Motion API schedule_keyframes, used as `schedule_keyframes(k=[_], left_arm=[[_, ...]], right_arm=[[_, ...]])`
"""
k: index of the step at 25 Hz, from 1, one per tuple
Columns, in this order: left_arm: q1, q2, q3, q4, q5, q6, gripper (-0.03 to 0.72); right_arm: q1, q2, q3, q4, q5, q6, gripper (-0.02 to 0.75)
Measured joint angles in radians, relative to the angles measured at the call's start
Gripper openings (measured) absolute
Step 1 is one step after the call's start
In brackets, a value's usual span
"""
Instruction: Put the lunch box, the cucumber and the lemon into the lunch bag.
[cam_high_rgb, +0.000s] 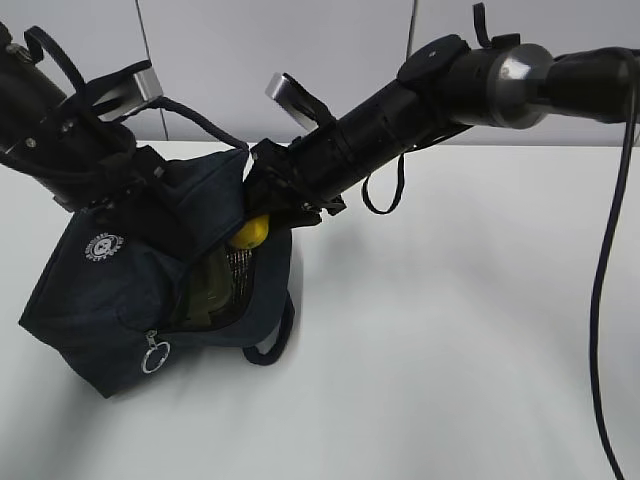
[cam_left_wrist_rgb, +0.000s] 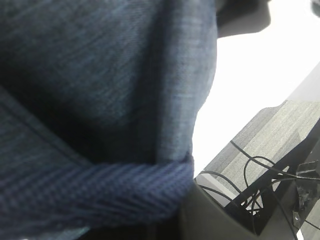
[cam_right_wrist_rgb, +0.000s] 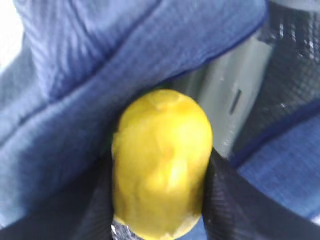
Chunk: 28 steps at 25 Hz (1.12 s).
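right claw (cam_right_wrist_rgb: 159, 200) clamped on lemon (cam_right_wrist_rgb: 161, 165) at bag (cam_high_rgb: 110, 290) mouth | left claw closed on bag's fabric flap, likely holding it open | lemon judged light, stiff, smooth-skinned: hold across middle | bag soft, floppy

The left gripper's jaws are hidden: in the exterior view they disappear behind the lunch bag (cam_high_rgb: 130, 270) fabric near the table's back left edge, and the left wrist view is mostly filled by blurred navy cloth. The lemon (cam_right_wrist_rgb: 161, 165) is only partly seen; in the right wrist view its sides are covered by the dark jaws. The lunch box (cam_right_wrist_rgb: 235, 95) shows only as a blurred grey-green strip behind the lemon, most of it hidden by the bag. Both arms run out of the exterior view.
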Motion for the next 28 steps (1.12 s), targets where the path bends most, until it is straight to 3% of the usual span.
schedule_keyframes(k=[7, 28], left_arm=[[0.000, 0.000, 0.000, 0.005, 0.006, 0.000, -0.008], [0.000, 0.000, 0.000, 0.008, 0.015, 0.003, -0.008]], right_arm=[[0.000, 0.025, 0.000, 0.032, 0.000, -0.035, 0.435], [0.000, 0.025, 0.000, 0.108, 0.027, -0.132, 0.444]])
